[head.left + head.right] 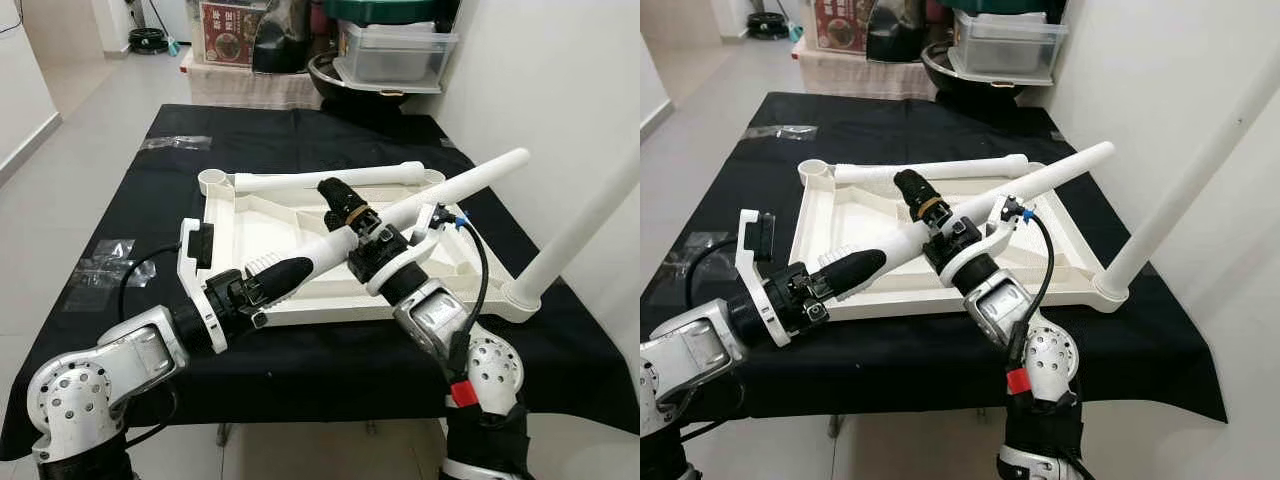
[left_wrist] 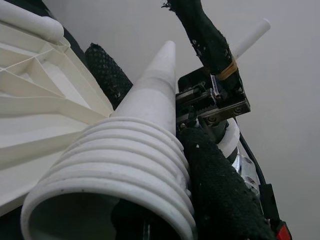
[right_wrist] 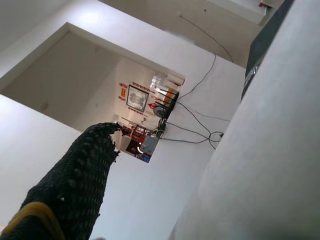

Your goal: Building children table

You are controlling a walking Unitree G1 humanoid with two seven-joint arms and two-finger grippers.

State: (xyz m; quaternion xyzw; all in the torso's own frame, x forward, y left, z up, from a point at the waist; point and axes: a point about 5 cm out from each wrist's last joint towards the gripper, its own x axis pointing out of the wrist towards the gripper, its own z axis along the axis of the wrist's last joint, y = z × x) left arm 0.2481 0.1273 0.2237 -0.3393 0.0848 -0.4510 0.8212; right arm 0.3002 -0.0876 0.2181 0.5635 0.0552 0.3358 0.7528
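2 hands are on 1 loose white table leg (image 1: 440,195), held slanted over the upside-down white tabletop (image 1: 262,228) on the black-covered bench (image 1: 110,205). The left hand (image 1: 285,272) pinches the leg's ribbed threaded end, which blocks the lower middle of its wrist view. The right hand (image 1: 345,205) is open around the leg mid-length. Another leg (image 1: 330,178) lies along the tabletop's 12 o'clock edge; a fitted leg (image 1: 575,235) at 3 o'clock is cut off by the frame. The wall sits close at 3 o'clock.

so I count three white table legs (image 1: 455,188), one upside-down white tabletop (image 1: 270,225), one black cloth-covered table (image 1: 300,135), and two grippers.
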